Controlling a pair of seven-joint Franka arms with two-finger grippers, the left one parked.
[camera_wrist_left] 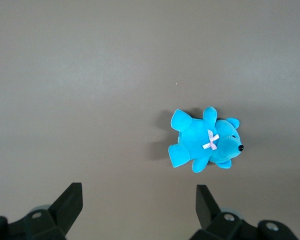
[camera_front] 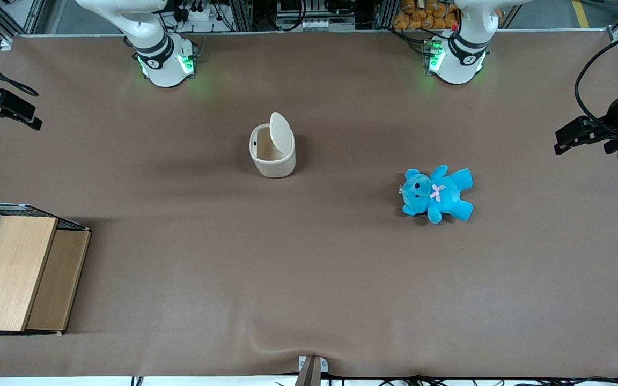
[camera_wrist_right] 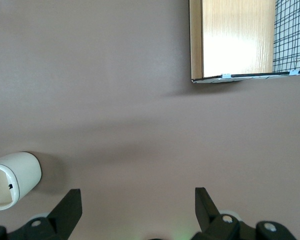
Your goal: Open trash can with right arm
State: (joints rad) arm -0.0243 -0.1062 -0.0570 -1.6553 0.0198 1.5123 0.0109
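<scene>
The cream-white trash can (camera_front: 272, 155) stands upright near the middle of the table, its interior showing. Its flip lid (camera_front: 281, 133) is tipped up on edge above the rim. The right wrist view catches part of the trash can (camera_wrist_right: 12, 180) with its open mouth. My right arm's gripper (camera_front: 19, 112) hangs high at the working arm's end of the table, well away from the can. In the right wrist view the gripper (camera_wrist_right: 137, 192) is open, with only bare brown table between its fingers.
A wood-panelled wire-mesh box (camera_front: 14, 273) (camera_wrist_right: 235, 40) sits at the working arm's end, nearer the front camera than the gripper. A blue teddy (camera_front: 438, 193) (camera_wrist_left: 205, 145) lies toward the parked arm's end. A brown cloth (camera_front: 309, 268) covers the table.
</scene>
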